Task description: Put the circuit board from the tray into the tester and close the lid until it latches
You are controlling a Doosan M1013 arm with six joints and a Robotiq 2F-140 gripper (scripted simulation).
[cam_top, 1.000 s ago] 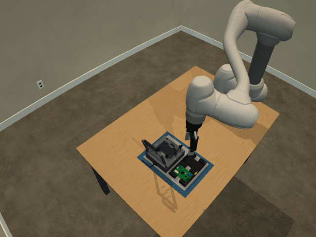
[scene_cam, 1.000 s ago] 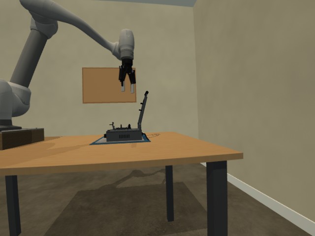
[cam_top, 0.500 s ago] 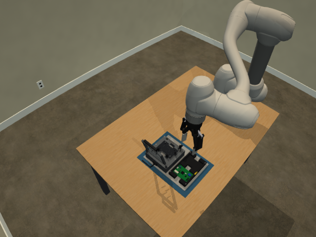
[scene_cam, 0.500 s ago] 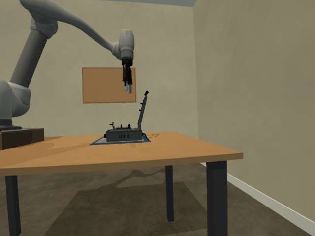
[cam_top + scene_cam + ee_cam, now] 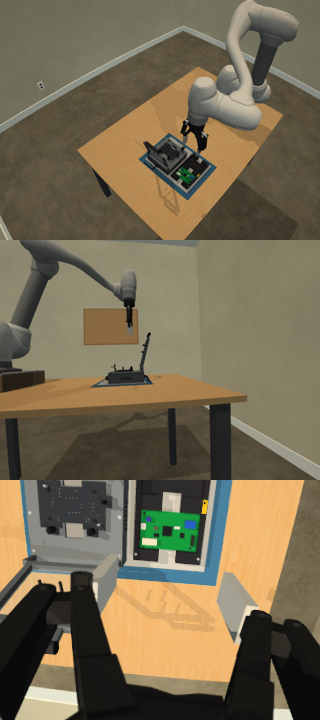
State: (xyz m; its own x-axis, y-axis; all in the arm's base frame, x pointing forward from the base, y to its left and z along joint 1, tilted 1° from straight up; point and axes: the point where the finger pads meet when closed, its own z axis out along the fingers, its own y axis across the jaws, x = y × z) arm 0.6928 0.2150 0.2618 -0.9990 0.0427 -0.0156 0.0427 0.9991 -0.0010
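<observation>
The green circuit board [image 5: 184, 174] [image 5: 170, 530] lies face up in the near pocket of the black tray [image 5: 199, 165] [image 5: 150, 492]. In the wrist view its white connector [image 5: 149, 542] is at the end toward the tester. The grey tester [image 5: 166, 155] [image 5: 125, 377] [image 5: 75, 505] stands beside the tray. Its lid [image 5: 152, 152] [image 5: 144, 353] stands open, nearly upright, and the pin plate is bare. My gripper [image 5: 191, 147] [image 5: 130, 330] [image 5: 169, 578] is open and empty. It hangs high above the table, over the tray.
Tester and tray sit on a grey base over a blue mat [image 5: 192, 193] [image 5: 220, 530] on the wooden table [image 5: 124, 155] [image 5: 180, 392]. The raised lid's handle [image 5: 148, 334] reaches nearly the height of my fingertips. The arm's base stands at the table's far side.
</observation>
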